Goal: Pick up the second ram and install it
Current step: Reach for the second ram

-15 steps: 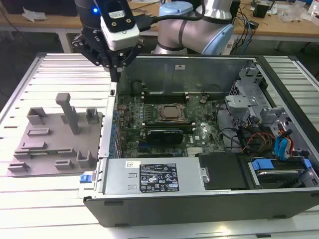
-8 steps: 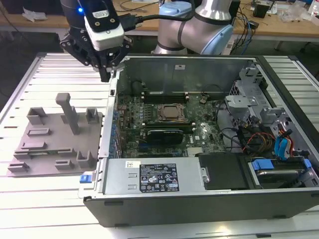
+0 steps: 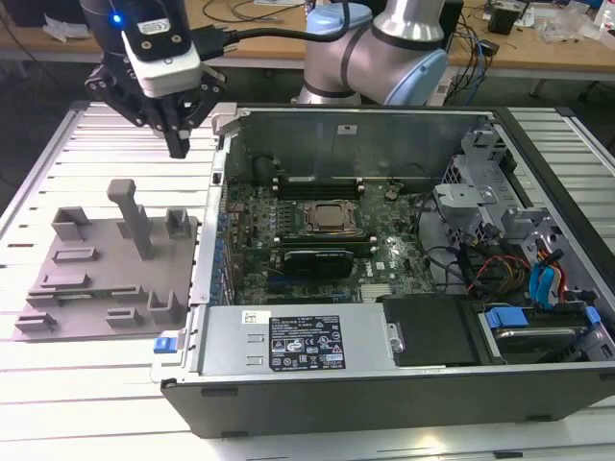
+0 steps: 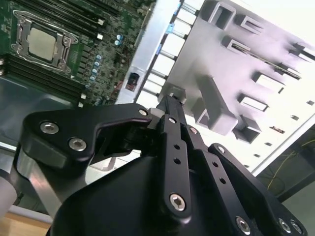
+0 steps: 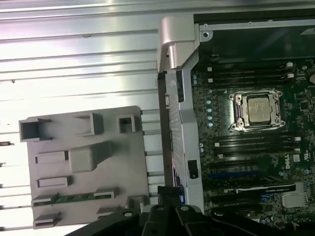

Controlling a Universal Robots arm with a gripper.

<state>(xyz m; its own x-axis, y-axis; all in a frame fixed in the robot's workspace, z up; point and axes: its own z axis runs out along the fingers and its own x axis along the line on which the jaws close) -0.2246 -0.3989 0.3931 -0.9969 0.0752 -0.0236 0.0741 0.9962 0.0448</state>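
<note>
**Pincer beside the open case; memory stick in its tray**

The black metal pincer (image 3: 179,145) hangs clenched on nothing above the pale slatted metal worktop (image 3: 96,384). It sits between the grey plastic tray with upright holders (image 5: 125,167) and the open black computer case (image 3: 384,396). The second ram (image 5: 69,198), a long, thin green circuit-board stick, rests between holders on the tray, apart from the pincer.

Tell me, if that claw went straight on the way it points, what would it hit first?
The gripper would probably meet the slatted table, in the strip between the grey tray and the computer case, though depth is unclear.
</note>
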